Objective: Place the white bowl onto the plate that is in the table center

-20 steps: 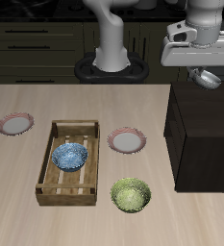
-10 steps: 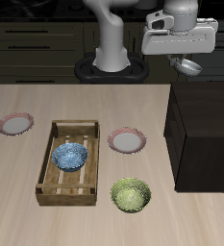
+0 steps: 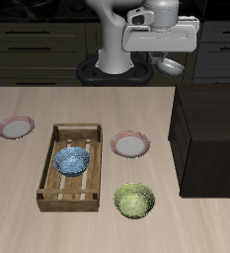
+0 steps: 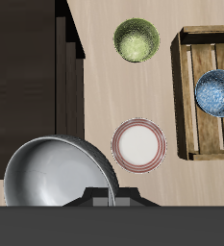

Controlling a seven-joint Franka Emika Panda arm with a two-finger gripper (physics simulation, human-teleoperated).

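Observation:
My gripper (image 3: pixel 164 59) is shut on the rim of the white bowl (image 3: pixel 172 66) and holds it high in the air, back of the table, near the edge of the black cabinet. In the wrist view the bowl (image 4: pixel 54 173) shows large and greyish beside my gripper (image 4: pixel 104 198). The plate (image 3: pixel 130 145) with the pinkish-red rim lies flat in the table's middle, beside the wooden crate; it lies below and nearer the front than the bowl. It also shows in the wrist view (image 4: pixel 138 145), close beside the bowl's rim.
A wooden crate (image 3: pixel 59 188) holds a blue patterned bowl (image 3: pixel 72 161). A yellow-green bowl (image 3: pixel 134 201) sits near the front edge. A second plate (image 3: pixel 16 126) lies beyond the crate. The black cabinet (image 3: pixel 207 138) stands on the table beside the plate.
My gripper has carried the white bowl sideways from above the black cabinet toward the table's middle, staying high. Nothing on the table has moved.

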